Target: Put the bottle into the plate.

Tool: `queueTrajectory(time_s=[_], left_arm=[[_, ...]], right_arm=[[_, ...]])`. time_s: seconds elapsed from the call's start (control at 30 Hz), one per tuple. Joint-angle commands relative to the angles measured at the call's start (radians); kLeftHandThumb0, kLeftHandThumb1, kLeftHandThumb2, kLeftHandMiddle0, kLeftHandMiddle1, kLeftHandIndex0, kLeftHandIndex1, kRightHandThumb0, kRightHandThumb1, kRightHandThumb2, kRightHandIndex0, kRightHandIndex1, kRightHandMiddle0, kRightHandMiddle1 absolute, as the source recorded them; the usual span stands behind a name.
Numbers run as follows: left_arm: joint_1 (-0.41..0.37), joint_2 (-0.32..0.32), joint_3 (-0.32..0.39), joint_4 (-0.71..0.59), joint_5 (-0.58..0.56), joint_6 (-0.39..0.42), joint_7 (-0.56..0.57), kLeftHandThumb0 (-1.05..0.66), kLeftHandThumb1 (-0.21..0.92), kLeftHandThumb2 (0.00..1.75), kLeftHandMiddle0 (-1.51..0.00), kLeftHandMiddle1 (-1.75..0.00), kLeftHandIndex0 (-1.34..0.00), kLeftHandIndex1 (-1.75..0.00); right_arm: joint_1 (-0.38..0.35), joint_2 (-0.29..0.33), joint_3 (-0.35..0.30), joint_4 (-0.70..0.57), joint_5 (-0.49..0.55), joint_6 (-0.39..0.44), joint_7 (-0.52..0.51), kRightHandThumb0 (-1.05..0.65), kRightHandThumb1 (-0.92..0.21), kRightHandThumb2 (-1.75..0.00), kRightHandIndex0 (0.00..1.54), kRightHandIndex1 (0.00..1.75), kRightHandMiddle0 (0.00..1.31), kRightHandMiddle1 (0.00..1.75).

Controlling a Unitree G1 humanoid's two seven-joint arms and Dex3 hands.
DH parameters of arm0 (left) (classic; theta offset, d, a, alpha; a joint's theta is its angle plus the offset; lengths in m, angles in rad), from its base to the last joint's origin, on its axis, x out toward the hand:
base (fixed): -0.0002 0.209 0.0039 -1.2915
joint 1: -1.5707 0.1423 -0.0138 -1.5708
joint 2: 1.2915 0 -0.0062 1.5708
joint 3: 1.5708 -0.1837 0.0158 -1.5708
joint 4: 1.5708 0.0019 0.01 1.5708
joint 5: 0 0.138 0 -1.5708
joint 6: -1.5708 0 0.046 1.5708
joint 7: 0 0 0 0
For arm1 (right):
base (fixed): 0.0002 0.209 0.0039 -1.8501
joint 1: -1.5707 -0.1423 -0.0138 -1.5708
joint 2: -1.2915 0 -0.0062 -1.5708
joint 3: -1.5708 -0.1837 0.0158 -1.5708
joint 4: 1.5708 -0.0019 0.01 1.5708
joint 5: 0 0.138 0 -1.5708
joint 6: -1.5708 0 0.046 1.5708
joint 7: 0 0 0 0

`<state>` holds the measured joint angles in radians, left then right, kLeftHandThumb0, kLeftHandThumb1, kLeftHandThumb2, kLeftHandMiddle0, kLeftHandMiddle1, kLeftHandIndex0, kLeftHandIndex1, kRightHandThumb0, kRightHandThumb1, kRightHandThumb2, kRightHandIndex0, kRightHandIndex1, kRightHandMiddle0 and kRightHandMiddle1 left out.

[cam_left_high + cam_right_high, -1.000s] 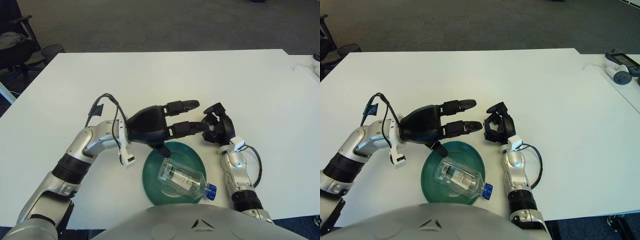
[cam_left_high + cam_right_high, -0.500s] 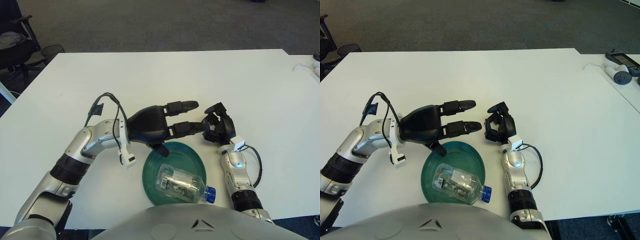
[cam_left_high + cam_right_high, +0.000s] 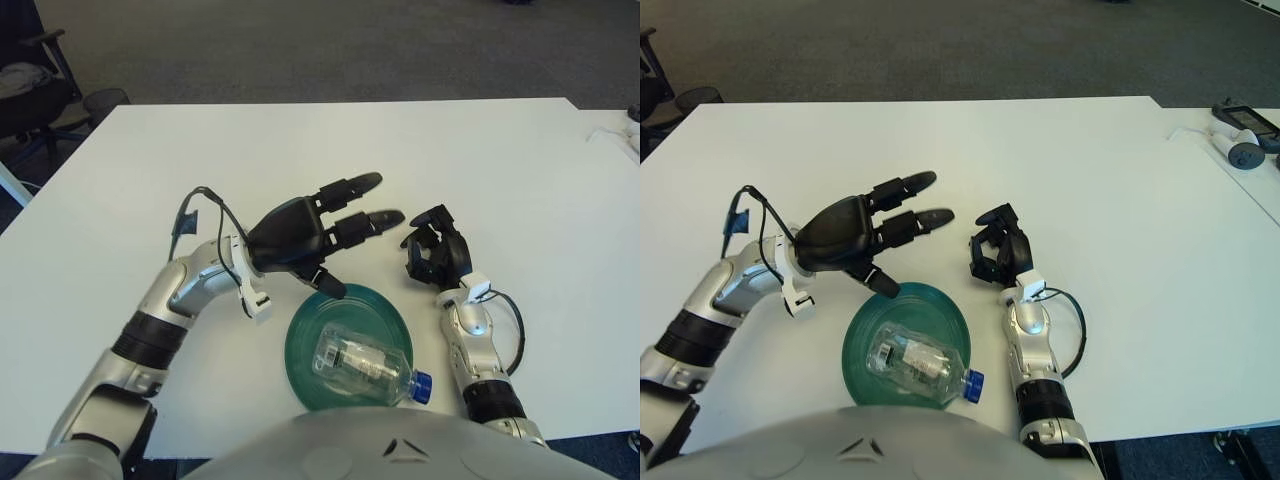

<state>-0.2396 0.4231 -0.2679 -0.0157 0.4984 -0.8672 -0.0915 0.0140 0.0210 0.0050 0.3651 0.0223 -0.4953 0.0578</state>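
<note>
Nearest the robot's body, a clear plastic water bottle (image 3: 362,364) lies on its side inside the green plate (image 3: 304,330), its blue cap (image 3: 422,385) poking out over the plate's near right rim. The plate sits on the white table (image 3: 300,150) close to the near edge. The bottle's label looks crumpled, though its print cannot be read.

Just beyond the plate's far left rim hovers the left hand (image 3: 335,228), its black palm turned down and its fingers (image 3: 350,186) stretched out and spread, gripping nothing; the thumb (image 3: 328,285) points down toward the plate's rim. A thin black cable (image 3: 205,203) loops off the silver forearm behind it.

To the right of the plate, the right hand (image 3: 998,252) points forward, low over the table, fingers curled in on themselves and holding nothing, well clear of the bottle.

Farther off, at the table's far right edge, a small grey-and-white device (image 3: 1238,150) lies with a cord beside it. Past the table's far left corner, part of a dark office chair (image 3: 30,85) stands on the grey carpet.
</note>
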Motion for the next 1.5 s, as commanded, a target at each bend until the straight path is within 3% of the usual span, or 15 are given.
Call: queueTrajectory(time_s=[0.0,0.13,0.37,0.5,0.7,0.87,1.07,1.1,1.13,1.2,1.33,1.47], left_arm=[[0.057,-0.162,0.075,0.083,-0.371,0.206,0.03,-0.84,0.92,0.63,0.0,0.0,0.0,-0.22],[0.072,-0.234,0.129,0.107,-0.393,0.245,0.099,-0.84,0.92,0.75,0.0,0.0,0.0,-0.24],[0.073,-0.396,0.235,0.101,-0.43,0.412,0.256,-0.9,0.92,0.95,-0.05,-0.03,0.0,-0.38],[0.032,-0.423,0.315,0.166,-0.483,0.461,0.302,-0.89,0.92,0.99,-0.1,-0.05,0.0,-0.5],[0.005,-0.439,0.386,0.263,-0.536,0.456,0.319,-0.87,0.92,1.0,-0.17,-0.09,0.0,-0.69],[-0.001,-0.454,0.424,0.381,-0.555,0.399,0.325,-0.85,0.92,0.96,-0.25,-0.15,0.0,-0.87],[-0.007,-0.483,0.438,0.507,-0.553,0.362,0.338,-0.79,0.92,0.87,-0.23,-0.87,0.0,-1.33],[-0.005,-0.486,0.439,0.53,-0.558,0.36,0.332,-0.74,0.9,0.85,-0.27,-1.09,-0.04,-1.46],[-0.001,-0.483,0.44,0.551,-0.568,0.375,0.314,-0.72,0.9,0.84,-0.28,-1.18,-0.05,-1.51],[0.001,-0.472,0.439,0.578,-0.573,0.41,0.293,-0.52,0.79,0.81,-0.4,-1.48,-0.2,-1.65],[-0.002,-0.44,0.432,0.624,-0.537,0.464,0.296,-0.44,0.6,0.98,-0.69,-1.68,-0.38,-1.72],[-0.005,-0.423,0.428,0.678,-0.509,0.471,0.306,-0.45,0.43,1.17,-0.88,-1.73,-0.52,-1.74]], right_arm=[[0.085,0.005,0.011,0.082,0.023,0.051,0.041,0.0,-0.56,-1.02,0.48,1.67,0.2,1.75],[0.09,0.001,0.012,0.068,0.021,0.071,0.05,0.0,-0.55,-1.03,0.49,1.68,0.2,1.75],[0.1,0.002,0.01,0.052,0.007,0.086,0.046,0.0,-0.53,-1.06,0.5,1.7,0.2,1.75],[0.104,0.002,0.009,0.043,0.01,0.097,0.049,0.0,-0.53,-1.07,0.5,1.7,0.2,1.75],[0.11,0.003,0.007,0.035,0.016,0.1,0.054,0.0,-0.53,-1.07,0.5,1.7,0.2,1.75],[0.118,0.003,0.007,0.025,0.012,0.102,0.05,0.0,-0.53,-1.06,0.5,1.69,0.2,1.75],[0.124,0.001,0.009,0.017,-0.001,0.098,0.039,0.0,-0.53,-1.07,0.51,1.69,0.21,1.75],[0.124,0.0,0.01,0.017,-0.003,0.096,0.038,0.0,-0.53,-1.07,0.51,1.69,0.21,1.75],[0.123,0.0,0.01,0.019,-0.004,0.094,0.036,0.0,-0.52,-1.07,0.51,1.69,0.21,1.75],[0.122,0.001,0.01,0.023,-0.006,0.091,0.034,0.0,-0.52,-1.07,0.51,1.69,0.21,1.75],[0.125,0.001,0.014,0.023,-0.013,0.085,0.026,0.0,-0.52,-1.08,0.51,1.69,0.21,1.75],[0.13,-0.001,0.019,0.016,-0.017,0.087,0.022,0.0,-0.52,-1.08,0.52,1.69,0.21,1.75]])
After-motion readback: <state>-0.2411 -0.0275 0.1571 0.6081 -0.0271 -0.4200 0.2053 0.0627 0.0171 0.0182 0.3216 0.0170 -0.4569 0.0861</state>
